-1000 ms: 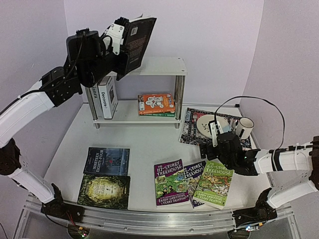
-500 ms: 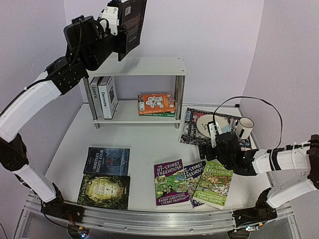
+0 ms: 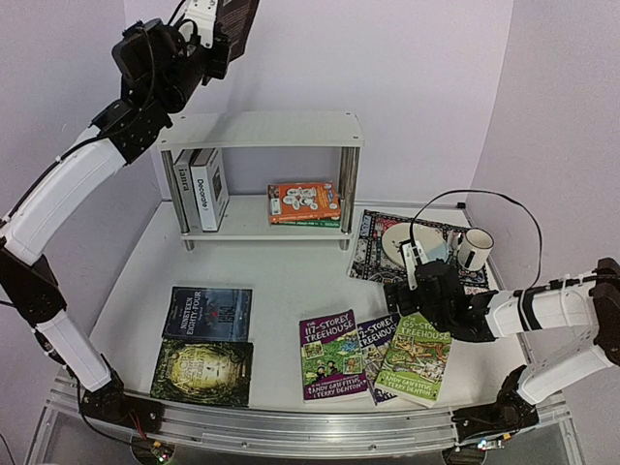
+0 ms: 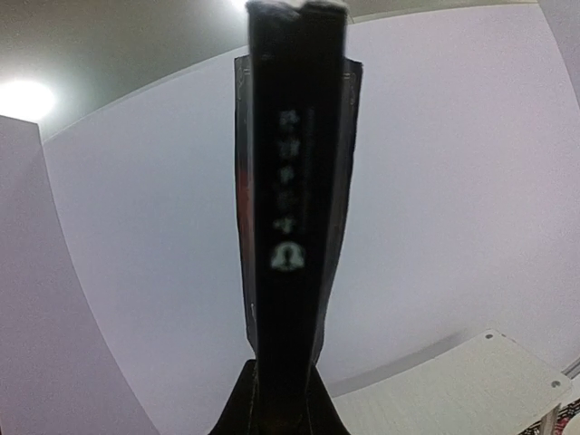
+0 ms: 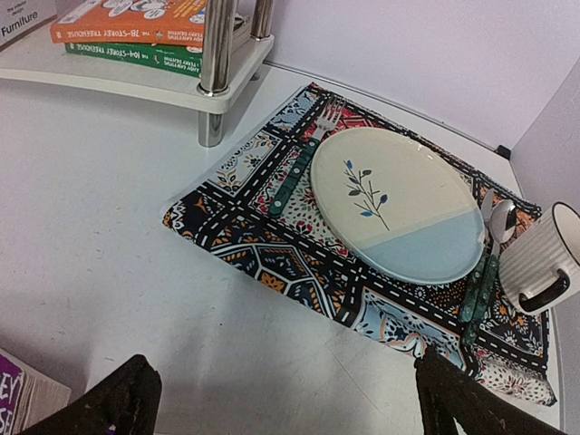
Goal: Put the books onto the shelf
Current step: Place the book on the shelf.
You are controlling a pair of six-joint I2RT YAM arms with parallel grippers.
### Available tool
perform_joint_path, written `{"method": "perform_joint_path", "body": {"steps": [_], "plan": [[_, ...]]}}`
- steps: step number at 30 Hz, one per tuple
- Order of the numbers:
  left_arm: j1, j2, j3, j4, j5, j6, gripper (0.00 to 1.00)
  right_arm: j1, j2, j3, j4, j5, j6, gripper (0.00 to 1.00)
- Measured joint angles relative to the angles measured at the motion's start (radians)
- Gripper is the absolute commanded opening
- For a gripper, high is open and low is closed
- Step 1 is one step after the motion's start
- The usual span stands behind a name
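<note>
Four of ten books are shelved, by my count: two thick white hardbacks [image 3: 201,189] upright at the left end of the lower board, plus an orange paperback [image 5: 136,18] lying flat on a green one [image 5: 136,56] at the right end. The top board of the shelf [image 3: 262,128] is bare.

One is in transit. The left hand [image 3: 211,24] is clamped on a dark book [image 4: 290,227], held upright by its lower edge high above the shelf's left end, spine toward the wrist camera.

Five are left on the bench [image 3: 281,281], all flat and cover-up:
- two dark covers, near left [image 3: 206,312] and [image 3: 201,371]
- purple [image 3: 329,354], blue [image 3: 376,339] and green [image 3: 417,356] paperbacks, overlapping like a fan at near right

The right hand [image 5: 290,399] has its fingers wide apart and holds nothing. It hangs just past the fan, facing the patterned mat [image 3: 373,247].

Roughly 40% done, I'd say.

Materials:
- Shelf: matte white flat boards on shiny round chrome posts.
- Hardbacks: rigid slabs that stand on their own.
- Paperbacks: thin, glossy covers. They probably flex and slide on the smooth white bench, and the overlap may make edge pickup fiddly.
- Mat: looks like woven cloth. It carries a glazed plate [image 5: 394,204] and a ribbed mug [image 3: 475,247].
</note>
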Motion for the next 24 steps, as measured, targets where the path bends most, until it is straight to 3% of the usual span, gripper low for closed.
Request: {"method": "perform_joint_path", "body": {"steps": [7, 24], "plan": [[0.146, 0.021, -0.092, 0.023, 0.080, 0.016, 0.00, 0.000, 0.000, 0.000, 0.004, 0.000, -0.002, 0.98], [0.315, 0.179, -0.125, 0.032, 0.146, 0.123, 0.00, 0.000, 0.018, 0.000, 0.005, 0.012, -0.015, 0.98]]}}
